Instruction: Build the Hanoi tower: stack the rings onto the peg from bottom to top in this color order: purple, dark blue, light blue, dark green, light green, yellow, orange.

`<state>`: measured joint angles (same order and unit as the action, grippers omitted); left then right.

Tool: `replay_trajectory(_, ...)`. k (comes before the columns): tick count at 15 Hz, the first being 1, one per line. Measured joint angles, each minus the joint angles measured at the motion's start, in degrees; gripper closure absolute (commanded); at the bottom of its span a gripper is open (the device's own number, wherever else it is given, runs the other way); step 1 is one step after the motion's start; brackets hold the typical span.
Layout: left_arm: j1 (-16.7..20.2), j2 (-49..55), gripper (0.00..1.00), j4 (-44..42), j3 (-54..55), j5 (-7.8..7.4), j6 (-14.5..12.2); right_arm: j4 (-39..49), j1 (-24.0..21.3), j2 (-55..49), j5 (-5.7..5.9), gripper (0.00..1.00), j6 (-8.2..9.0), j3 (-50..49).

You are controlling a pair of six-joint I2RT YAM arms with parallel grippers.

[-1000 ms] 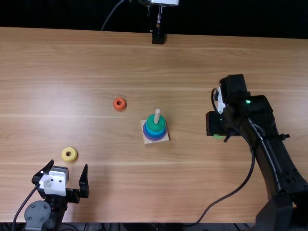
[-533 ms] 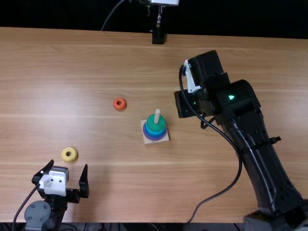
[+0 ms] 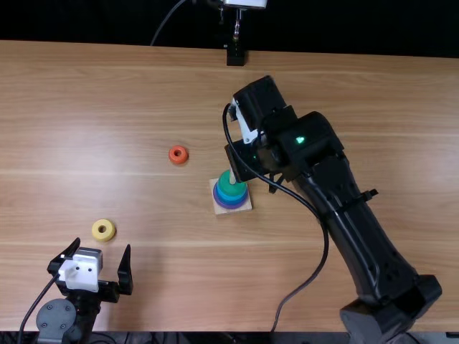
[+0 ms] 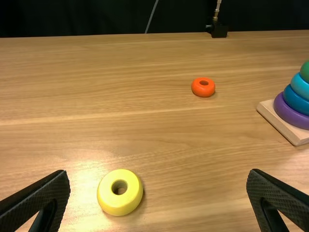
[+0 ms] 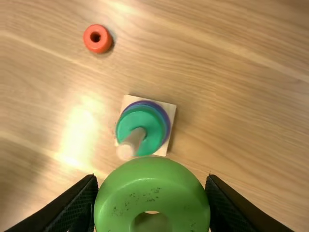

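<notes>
Black block (image 3: 235, 56) at far table (image 3: 86, 93) edge (grey cable (image 3: 167, 21) nearby).

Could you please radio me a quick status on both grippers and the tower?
Right gripper shut on light green ring, near peg. Left gripper open, empty. Dark green ring topmost.

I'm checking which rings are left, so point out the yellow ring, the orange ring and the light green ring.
Yellow ring (image 4: 109, 197), left wrist view, its front side.
Orange ring (image 3: 172, 157), top view, its rim.
Light green ring (image 5: 152, 182), right wrist view, its broad face.
</notes>
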<state>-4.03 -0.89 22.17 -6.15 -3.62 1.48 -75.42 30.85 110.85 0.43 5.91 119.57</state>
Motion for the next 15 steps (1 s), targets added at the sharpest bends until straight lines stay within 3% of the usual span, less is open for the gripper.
replay_trajectory(4,0.0,0.0,0.0,0.0,0.0,-0.02,0.0,0.09,2.12,1.44,0.0,1.0,0.0,0.09)
replay_trajectory(15,0.02,0.0,0.0,0.0,0.0,0.0,0.0,0.74,2.16,5.46,0.0,1.0,0.02,2.99)
